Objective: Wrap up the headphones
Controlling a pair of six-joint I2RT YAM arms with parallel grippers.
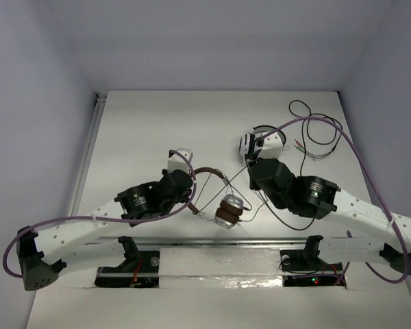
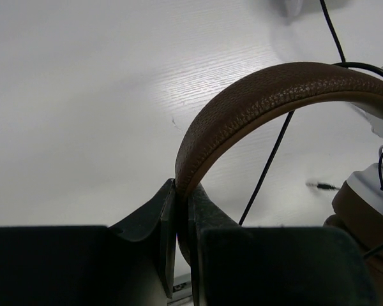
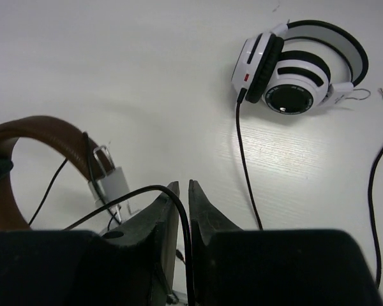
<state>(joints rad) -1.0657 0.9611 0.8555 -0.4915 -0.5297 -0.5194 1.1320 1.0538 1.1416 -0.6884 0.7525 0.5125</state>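
While left gripper (image 2: 182, 194) clamps brown-banded, silver-cupped headphones (image 2: 262, 95) and right gripper (image 3: 184, 191) pinches their thin black cable (image 3: 140, 188), cable trails loose; wrapping judged mostly undone.

A white table (image 1: 157, 123) stood enclosed by plain pale grey walls (image 1: 212, 41) on the left, far and right, light pooling on its faintly grained surface; a metal rail (image 1: 192, 240) ran along its near edge.

Bright, even overhead light; soft glare streaks the white table (image 2: 198, 70), and shadows are faint.
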